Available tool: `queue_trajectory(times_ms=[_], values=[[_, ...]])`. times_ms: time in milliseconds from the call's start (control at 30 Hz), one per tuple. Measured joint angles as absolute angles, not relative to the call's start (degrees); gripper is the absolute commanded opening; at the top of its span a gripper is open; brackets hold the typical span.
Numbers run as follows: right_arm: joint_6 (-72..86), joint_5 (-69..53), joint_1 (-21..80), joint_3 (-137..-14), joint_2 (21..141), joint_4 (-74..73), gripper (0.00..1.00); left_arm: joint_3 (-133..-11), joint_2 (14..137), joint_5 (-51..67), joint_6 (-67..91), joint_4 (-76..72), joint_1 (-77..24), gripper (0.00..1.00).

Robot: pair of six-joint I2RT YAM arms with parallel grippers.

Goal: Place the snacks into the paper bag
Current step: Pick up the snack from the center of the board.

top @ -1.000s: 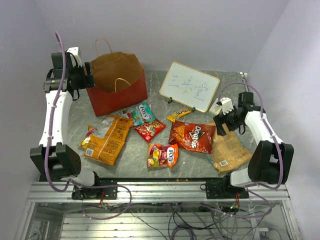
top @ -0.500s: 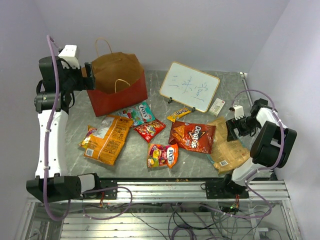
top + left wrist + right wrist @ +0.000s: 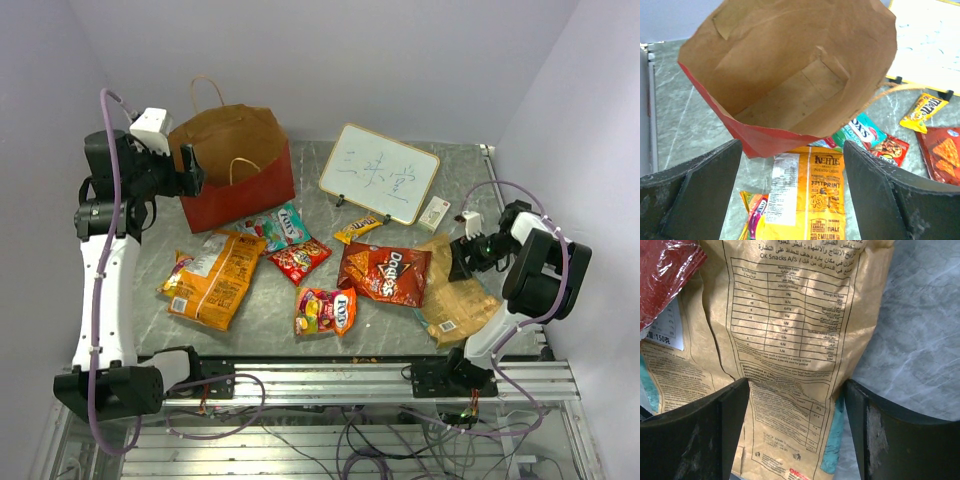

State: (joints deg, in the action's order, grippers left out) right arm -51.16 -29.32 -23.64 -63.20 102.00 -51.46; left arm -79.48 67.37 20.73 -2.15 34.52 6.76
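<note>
At upper left of the top view, the left gripper (image 3: pixel 792 147) hangs, fingers spread wide, by the upright red paper bag (image 3: pixel 240 200). On the table at centre lie an orange Kettle bag (image 3: pixel 815 200) and a Doritos bag (image 3: pixel 385 272). At right, the right gripper (image 3: pixel 796 385) straddles a tan bag (image 3: pixel 790 315) printed "OK Snacks A/S", fingers parted and perhaps touching it.

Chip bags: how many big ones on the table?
3: orange bag front left, dark red bag right of centre, tan bag at the right claw. None look hidden.

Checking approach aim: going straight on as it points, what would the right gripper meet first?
Probably the tan crinkly chip bag, printed back up, framed by the right gripper's open fingers; depth unclear.
</note>
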Motion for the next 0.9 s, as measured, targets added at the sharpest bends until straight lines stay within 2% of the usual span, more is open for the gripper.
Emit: queue_trajectory(times_ms=[100,333,500,700,900], values=[[-52.2,-29.8,-23.9,-63.0,102.1,-51.0,0.63,-77.7,65.8,22.9,-2.2,34.1,6.8,0.92],[-54.1,-31.9,-24.0,-62.5,102.7,-50.3,0.22,-76.4,64.8,25.3,-2.2,33.6,6.8,0.91],[-55.3,-33.3,-24.0,-63.7,102.8,-52.1,0.00,-75.5,64.7,25.8,-2.6,33.6,6.8,0.90],[-56.0,-33.7,-23.9,-66.1,101.9,-55.0,0.00,-75.0,64.2,26.1,-3.2,33.6,6.6,0.88],[-57.4,-33.7,-23.9,-68.4,95.5,-57.8,0.00,-75.0,64.1,26.9,-4.3,33.7,5.4,0.85]])
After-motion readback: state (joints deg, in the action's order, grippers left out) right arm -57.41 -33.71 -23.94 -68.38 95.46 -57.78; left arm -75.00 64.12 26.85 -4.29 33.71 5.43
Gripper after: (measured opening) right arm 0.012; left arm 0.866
